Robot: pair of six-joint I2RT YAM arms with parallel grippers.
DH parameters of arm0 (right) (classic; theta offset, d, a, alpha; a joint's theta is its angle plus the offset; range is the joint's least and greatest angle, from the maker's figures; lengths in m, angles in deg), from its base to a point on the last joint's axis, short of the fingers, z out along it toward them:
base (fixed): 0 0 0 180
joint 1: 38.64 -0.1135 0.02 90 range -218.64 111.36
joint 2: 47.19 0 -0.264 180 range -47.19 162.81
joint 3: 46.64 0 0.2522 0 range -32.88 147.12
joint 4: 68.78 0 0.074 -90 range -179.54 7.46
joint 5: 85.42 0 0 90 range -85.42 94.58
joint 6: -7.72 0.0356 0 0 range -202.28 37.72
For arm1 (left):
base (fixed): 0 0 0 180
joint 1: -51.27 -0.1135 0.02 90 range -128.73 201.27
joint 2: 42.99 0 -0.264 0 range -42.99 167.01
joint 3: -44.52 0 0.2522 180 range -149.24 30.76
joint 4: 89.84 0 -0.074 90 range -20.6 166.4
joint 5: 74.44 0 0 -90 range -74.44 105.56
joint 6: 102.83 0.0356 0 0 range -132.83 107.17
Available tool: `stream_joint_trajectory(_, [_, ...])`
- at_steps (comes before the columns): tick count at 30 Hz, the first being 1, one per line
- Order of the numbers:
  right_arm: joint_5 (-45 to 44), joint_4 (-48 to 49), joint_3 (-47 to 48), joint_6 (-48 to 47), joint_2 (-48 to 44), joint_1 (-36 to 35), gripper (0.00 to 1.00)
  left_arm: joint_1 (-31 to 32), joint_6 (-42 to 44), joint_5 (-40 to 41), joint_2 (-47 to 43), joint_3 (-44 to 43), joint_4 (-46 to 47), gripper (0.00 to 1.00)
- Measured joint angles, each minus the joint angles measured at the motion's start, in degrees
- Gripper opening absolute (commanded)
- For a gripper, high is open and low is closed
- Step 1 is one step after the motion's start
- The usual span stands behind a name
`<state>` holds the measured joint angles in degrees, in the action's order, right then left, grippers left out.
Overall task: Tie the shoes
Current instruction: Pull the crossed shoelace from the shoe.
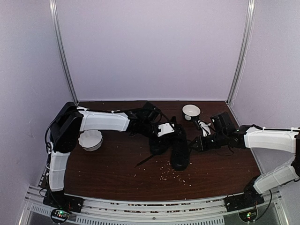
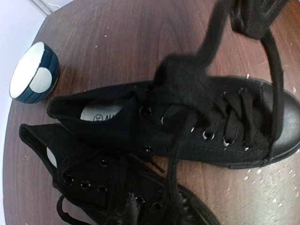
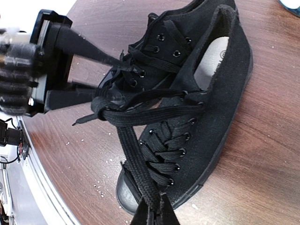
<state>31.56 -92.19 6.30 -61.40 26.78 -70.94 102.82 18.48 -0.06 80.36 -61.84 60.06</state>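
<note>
The left gripper point(image 3: 109, 82) reaches in over the tongues of the shoes point(image 1: 179, 152) with its two fingers standing apart and bare table showing between them. The crossing of the laces lies right at the lower fingertip, but I cannot tell whether any strand is caught there. The right gripper point(image 3: 151, 212) is pressed together on a flat lace point(image 3: 133, 164), which runs straight from its tips up over the toe of the nearer shoe point(image 3: 206, 122) to that crossing. The other shoe point(image 3: 161, 44) lies close against it. Both sit in the middle of the brown table point(image 1: 112, 164), with a white bowl point(image 1: 90, 139) off to the left and a second bowl point(image 1: 191, 111) behind. The main risk, as I judge it, is that the left fingers close on the wrong strand, or on two at once, since the laces of both shoes overlap at that spot. A hard pull from the right could also drag the light shoe across the table or slide the lace out of the pinch. The left wrist view is blurred by a dark shape close to the lens. The right fingertips are cut off at the frame's edge. From above, the black laces vanish against the black canvas.
</note>
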Motion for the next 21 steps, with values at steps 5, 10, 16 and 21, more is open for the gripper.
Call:
stream_joint_trajectory(5, [-1.53, -1.2, 0.0, 0.17, -1.44, 2.16, 0.0, 0.04, -1.62, 4.0, -0.61, 0.68, 0.5, 0.0])
stream_joint_trajectory(10, [-4.04, -1.09, -1.38, 2.01, -2.36, 9.18, 0.0, 0.04, -5.25, 8.33, -6.23, 6.95, 1.6, 0.0])
stream_joint_trajectory(16, [-5.64, -1.73, -3.19, 4.74, 1.73, 16.52, 0.0, -0.66, -11.21, 14.69, -8.37, 8.28, -0.42, 0.0])
stream_joint_trajectory(21, [-5.75, -1.33, -5.66, 6.29, 3.5, 20.52, 0.0, -2.93, -15.13, 17.81, -10.54, 13.7, -2.23, 0.0])
